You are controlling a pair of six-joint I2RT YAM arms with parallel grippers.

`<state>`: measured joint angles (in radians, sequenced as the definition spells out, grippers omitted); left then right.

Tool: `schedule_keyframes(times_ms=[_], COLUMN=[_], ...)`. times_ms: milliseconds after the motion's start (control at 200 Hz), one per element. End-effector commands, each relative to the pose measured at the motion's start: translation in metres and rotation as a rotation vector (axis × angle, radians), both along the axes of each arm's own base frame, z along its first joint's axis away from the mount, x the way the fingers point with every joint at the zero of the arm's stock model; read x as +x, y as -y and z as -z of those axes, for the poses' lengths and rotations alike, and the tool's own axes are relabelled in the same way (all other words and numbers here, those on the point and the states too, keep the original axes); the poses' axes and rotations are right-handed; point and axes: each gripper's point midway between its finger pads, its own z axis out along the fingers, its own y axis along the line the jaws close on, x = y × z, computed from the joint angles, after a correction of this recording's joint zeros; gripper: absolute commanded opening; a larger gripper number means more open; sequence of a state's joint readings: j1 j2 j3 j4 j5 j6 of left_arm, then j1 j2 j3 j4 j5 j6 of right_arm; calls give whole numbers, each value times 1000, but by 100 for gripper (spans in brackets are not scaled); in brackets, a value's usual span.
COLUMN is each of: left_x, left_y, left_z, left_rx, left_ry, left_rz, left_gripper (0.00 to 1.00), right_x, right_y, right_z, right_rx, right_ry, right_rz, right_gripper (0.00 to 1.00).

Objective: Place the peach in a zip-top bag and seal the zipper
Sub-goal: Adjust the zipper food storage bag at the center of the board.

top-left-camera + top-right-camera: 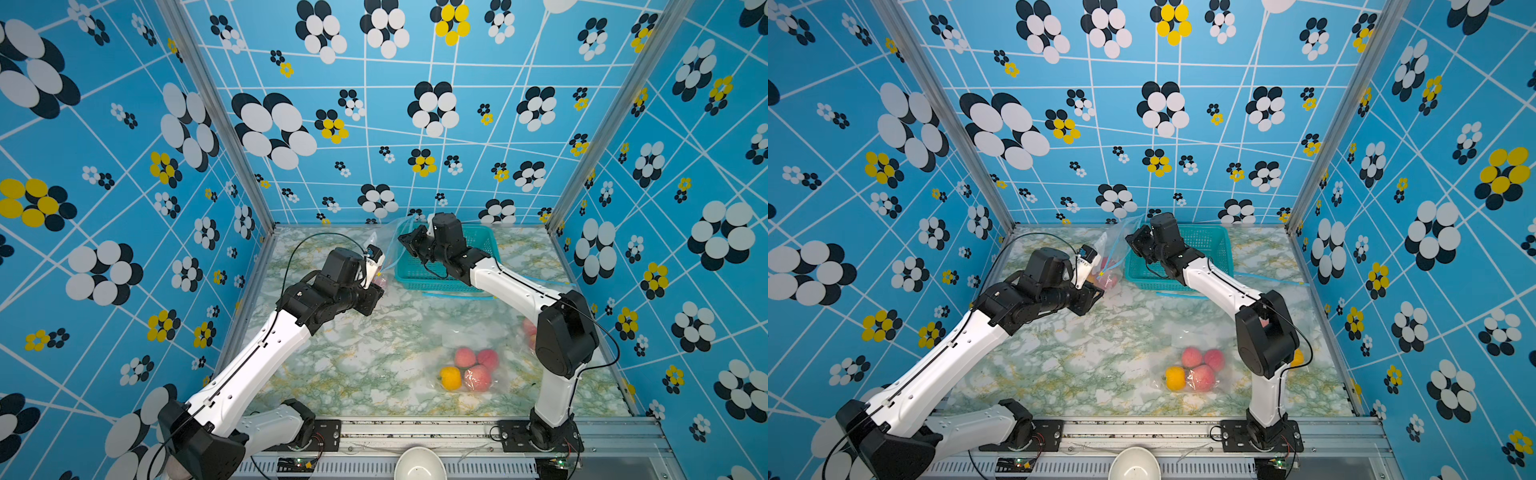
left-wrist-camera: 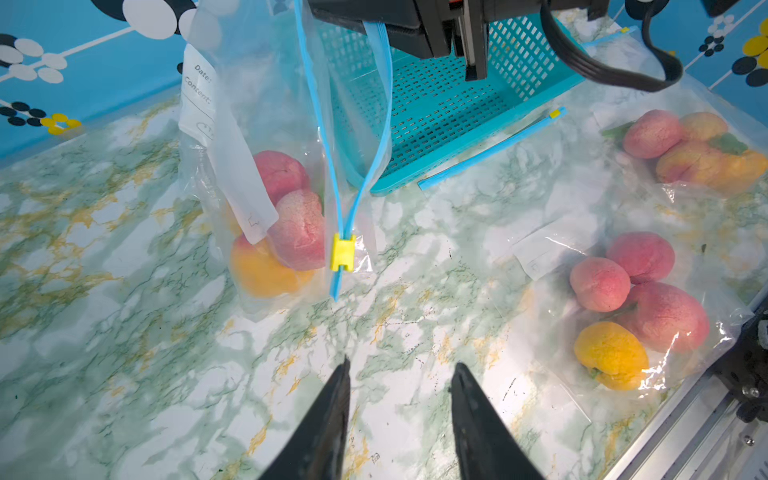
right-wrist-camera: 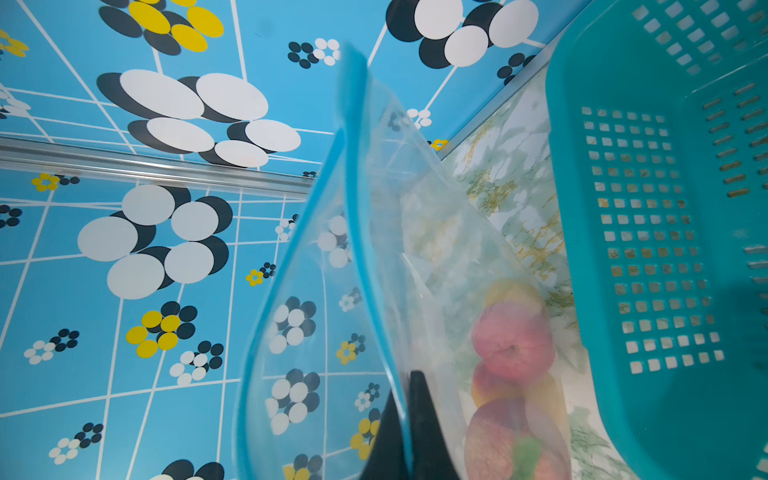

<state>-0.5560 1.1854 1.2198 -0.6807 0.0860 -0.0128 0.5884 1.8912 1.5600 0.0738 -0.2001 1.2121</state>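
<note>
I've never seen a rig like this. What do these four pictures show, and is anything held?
Two robot arms stand at a table, each ending in a two-finger gripper. Two pictures look down on the whole scene; two come from cameras on the wrists. The right gripper is shut on the top of a clear bag with peaches inside, holding it upright. The left gripper is open and empty, facing the bag's yellow slider. A basket and more bagged fruit lie on the table.
</note>
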Motion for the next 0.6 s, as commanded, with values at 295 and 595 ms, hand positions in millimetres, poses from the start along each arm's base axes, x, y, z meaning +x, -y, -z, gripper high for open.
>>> schedule_keyframes(times_ms=[295,595], left_x=[40,46], left_y=[-5,-25], left_z=[0,-1], left_rx=[28,63], left_ry=[65,71], left_rz=[-81,-128], left_gripper=[25,26], right_x=[1,2], right_y=[-5,-8], right_z=[-22,-23], right_rx=[44,55], right_ry=[54,54], right_rz=[-20,-29], right_gripper=[0,0])
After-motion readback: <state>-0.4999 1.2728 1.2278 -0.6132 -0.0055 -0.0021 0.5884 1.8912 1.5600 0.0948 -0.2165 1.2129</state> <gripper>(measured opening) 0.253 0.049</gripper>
